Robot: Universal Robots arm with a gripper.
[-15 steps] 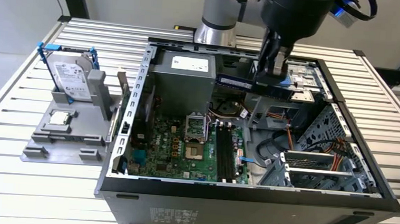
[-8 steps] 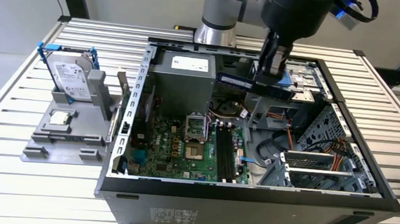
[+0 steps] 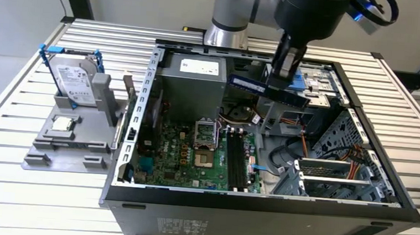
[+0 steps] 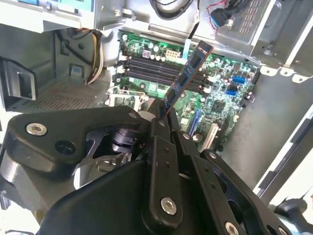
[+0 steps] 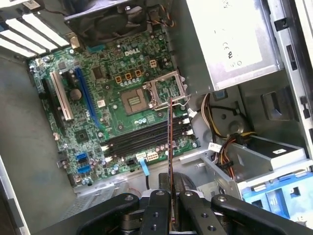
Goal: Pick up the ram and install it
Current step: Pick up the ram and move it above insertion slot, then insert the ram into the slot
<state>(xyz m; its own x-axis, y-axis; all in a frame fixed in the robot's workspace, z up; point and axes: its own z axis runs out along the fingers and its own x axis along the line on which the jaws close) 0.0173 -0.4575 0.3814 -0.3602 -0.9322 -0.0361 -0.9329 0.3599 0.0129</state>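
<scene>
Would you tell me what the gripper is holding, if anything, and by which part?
The gripper holds the ram, pinching its flat faces at the upper long edge.

- In the exterior view the arm [image 3: 230, 19] is cut off by the top edge; the gripper [image 3: 279, 82] covers the middle of the ram [image 3: 248, 84], so where it grips the board is hidden
- In the second wrist view the lower end of the ram [image 4: 188, 73] is sunk between the 2 fingers [image 4: 159, 147]; the gripper's body runs off the bottom edge
- In the first wrist view the ram [image 5: 169, 147] shows edge-on as 1 thin line; its chips and label cannot be told; it hides a strip of the black slots [image 5: 142, 142]
- The power supply [image 5: 234, 39] and the fan [image 5: 112, 14] are cut by that view's top edge
- The hard drive [image 3: 73, 77] has its lower end hidden in the grey holder [image 3: 60, 143]; its label print is too small to tell
</scene>
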